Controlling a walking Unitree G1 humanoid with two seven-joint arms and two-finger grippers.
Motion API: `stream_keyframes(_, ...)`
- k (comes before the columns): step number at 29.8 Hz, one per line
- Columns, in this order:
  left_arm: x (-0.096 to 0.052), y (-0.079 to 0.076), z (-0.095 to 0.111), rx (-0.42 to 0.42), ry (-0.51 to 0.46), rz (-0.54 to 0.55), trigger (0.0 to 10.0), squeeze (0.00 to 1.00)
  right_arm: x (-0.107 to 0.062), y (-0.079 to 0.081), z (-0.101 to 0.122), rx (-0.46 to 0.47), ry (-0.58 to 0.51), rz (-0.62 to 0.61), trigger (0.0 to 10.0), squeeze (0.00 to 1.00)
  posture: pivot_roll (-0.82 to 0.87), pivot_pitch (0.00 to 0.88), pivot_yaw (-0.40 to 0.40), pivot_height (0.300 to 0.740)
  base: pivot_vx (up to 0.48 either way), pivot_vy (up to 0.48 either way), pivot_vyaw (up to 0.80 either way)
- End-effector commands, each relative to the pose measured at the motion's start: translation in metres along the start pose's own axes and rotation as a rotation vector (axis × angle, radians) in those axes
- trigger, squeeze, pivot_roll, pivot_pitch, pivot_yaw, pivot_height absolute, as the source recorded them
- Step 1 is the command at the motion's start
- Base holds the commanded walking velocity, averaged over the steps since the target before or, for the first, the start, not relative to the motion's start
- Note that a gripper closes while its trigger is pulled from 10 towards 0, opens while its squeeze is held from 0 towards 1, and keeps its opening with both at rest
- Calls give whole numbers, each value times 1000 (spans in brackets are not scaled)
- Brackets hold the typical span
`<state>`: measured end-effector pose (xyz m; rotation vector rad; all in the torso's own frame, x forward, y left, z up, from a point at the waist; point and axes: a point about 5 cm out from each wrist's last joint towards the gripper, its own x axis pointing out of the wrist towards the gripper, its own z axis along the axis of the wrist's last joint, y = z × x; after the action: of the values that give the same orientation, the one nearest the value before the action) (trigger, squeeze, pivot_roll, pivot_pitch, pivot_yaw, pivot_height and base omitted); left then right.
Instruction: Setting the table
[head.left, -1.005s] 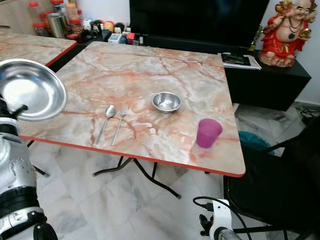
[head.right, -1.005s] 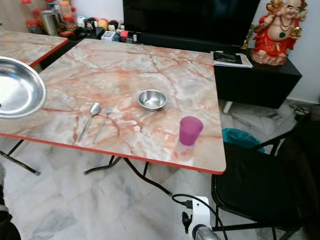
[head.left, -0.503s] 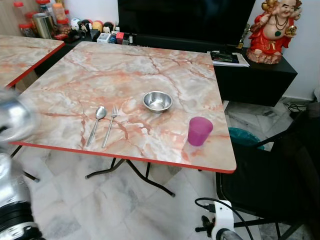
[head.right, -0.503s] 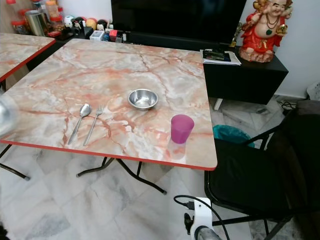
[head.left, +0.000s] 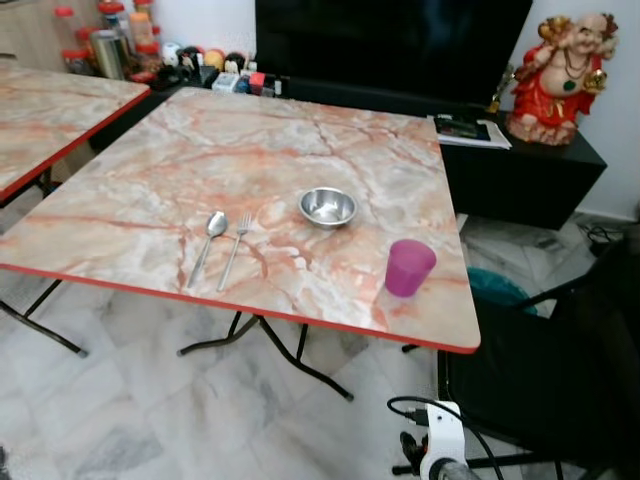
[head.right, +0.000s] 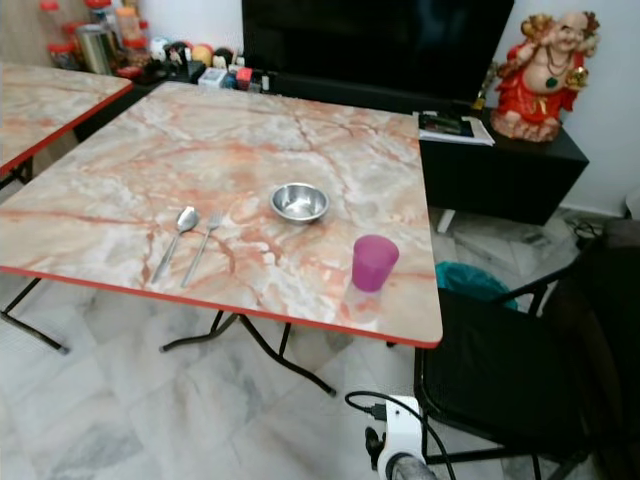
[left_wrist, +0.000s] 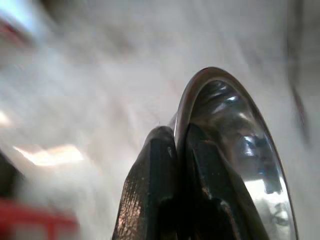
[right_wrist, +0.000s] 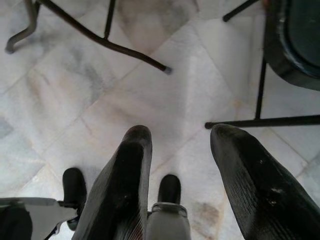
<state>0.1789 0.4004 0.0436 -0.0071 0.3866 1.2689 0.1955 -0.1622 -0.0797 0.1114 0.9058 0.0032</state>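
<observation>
The left claw is clamped on the rim of a steel plate, thin, stiff and slick, so an edge pinch may let it swivel. The blurred wrist view hides where the plate hangs. The right claw hangs low over the floor, fingers apart. On the worktop lie spoon and fork side by side, bowl just beyond, and purple cup near the right edge.
</observation>
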Motion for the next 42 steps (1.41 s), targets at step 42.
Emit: stream_keyframes(42, -147, -120, -135, 34, 577, -865, 10000, 0, -3, -19, -1, 60, -10, -76, 10000, 0, -44, 0, -30, 740, 0, 0, 0)
